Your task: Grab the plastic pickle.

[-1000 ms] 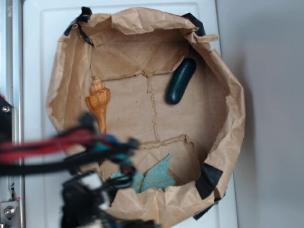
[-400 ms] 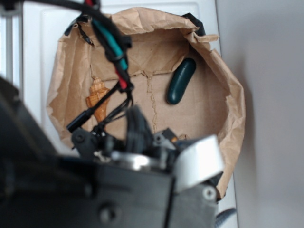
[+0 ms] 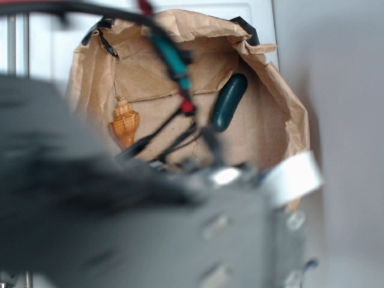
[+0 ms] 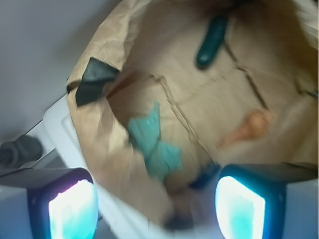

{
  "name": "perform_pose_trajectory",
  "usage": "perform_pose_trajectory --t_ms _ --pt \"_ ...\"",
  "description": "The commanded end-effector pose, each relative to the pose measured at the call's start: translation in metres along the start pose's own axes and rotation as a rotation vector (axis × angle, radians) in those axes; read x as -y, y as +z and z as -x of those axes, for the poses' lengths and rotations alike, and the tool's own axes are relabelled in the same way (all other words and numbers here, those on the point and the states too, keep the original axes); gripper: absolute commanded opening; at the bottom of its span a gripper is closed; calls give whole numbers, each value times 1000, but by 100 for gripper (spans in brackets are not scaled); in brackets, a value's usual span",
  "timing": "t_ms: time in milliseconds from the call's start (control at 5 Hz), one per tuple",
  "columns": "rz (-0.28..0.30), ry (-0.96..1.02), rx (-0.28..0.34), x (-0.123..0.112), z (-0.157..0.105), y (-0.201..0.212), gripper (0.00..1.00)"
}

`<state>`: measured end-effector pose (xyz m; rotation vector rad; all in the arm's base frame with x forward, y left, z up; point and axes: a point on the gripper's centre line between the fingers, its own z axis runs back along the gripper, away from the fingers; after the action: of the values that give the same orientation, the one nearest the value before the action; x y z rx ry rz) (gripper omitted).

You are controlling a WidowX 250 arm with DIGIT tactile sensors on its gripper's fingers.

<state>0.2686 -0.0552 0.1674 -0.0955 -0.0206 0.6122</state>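
A WidowX arm (image 3: 120, 222) looms blurred across the near half of the exterior view, its bundle of black, red and teal cables (image 3: 174, 66) crossing in front of a crumpled brown paper bag (image 3: 282, 108) that lies open like a shallow bowl on a white tabletop (image 3: 48, 42). The plastic pickle (image 3: 228, 101), a glossy dark green oblong, rests untouched on the bag's floor at the far right, just beside the upturned paper wall, its length running on a slant from the far right to the nearer left. An orange seashell (image 3: 125, 123) lies well apart from it on the left side of the bag's floor, partly cut off by the arm. Black tape (image 3: 245, 27) marks the bag's rim at the far corners. From the wrist camera, the gripper (image 4: 157, 206) hangs above the near rim of the bag with its two glowing pale-teal fingertips (image 4: 73, 209) spread wide and nothing between them; the pickle (image 4: 211, 41) lies far ahead, well apart from the gripper, while a teal mesh cloth piece (image 4: 153, 142) sits on the bag's floor much nearer, between the pads and slightly ahead of them, and the seashell (image 4: 247, 128) shows to the right, blurred.
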Motion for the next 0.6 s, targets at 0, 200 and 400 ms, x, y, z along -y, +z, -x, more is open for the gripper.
perform_pose_trajectory --t_ms 0,200,400 --pt "83 -33 50 -16 -60 -28 100" --pt "94 -98 19 -36 -66 -23 100" --pt "102 -151 29 -51 -65 -22 100"
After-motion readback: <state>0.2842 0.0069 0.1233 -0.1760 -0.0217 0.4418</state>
